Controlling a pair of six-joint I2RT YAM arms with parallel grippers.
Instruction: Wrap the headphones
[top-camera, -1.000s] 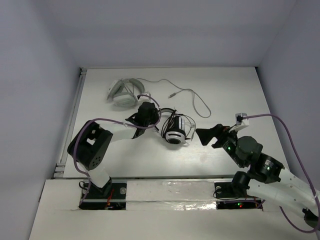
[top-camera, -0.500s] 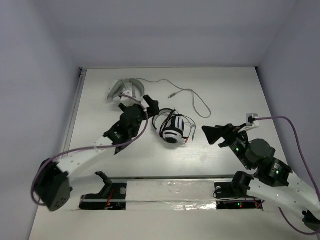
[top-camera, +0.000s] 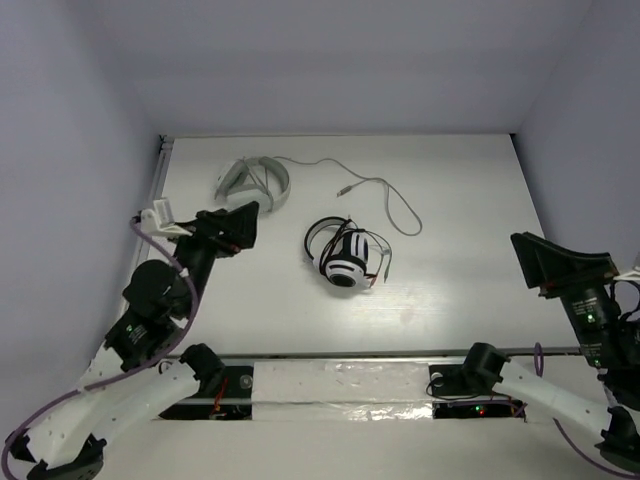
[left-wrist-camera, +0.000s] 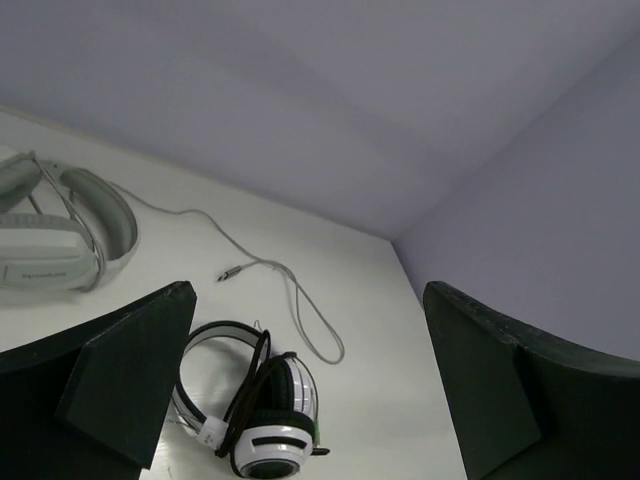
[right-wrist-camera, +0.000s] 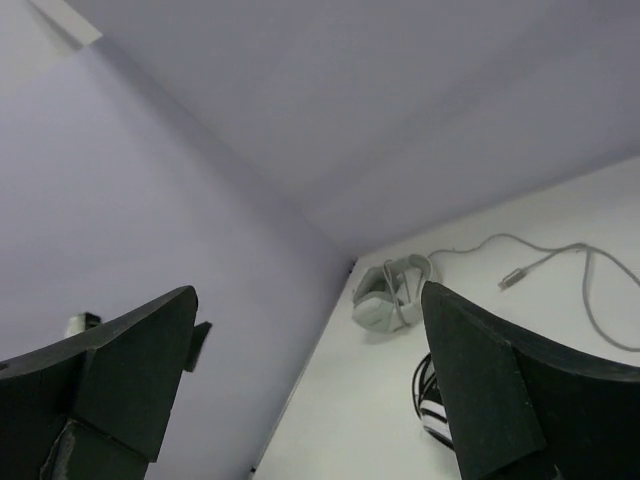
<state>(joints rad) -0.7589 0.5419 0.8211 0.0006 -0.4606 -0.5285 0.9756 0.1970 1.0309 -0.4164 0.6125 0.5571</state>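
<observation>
The headphones (top-camera: 342, 259) lie in the middle of the table, white and black earcups folded together, with the thin black cable (left-wrist-camera: 243, 392) wound over the headband and cups. In the left wrist view the headphones (left-wrist-camera: 256, 412) sit low between the fingers, far below them. My left gripper (top-camera: 228, 224) is open and empty, left of the headphones and well apart from them. My right gripper (top-camera: 538, 262) is open and empty at the far right. Its wrist view shows only a sliver of the headphones (right-wrist-camera: 430, 400) beside the right finger.
Pale grey-white headphones (top-camera: 254, 183) lie at the back left, their grey cable (top-camera: 385, 196) trailing right behind the task headphones. A rail (top-camera: 140, 250) runs along the table's left edge. Walls close the table on three sides.
The left gripper opened, let go of the headphones and drew back to the left. The right arm pulled away to the right. The headphones stayed where they were.
</observation>
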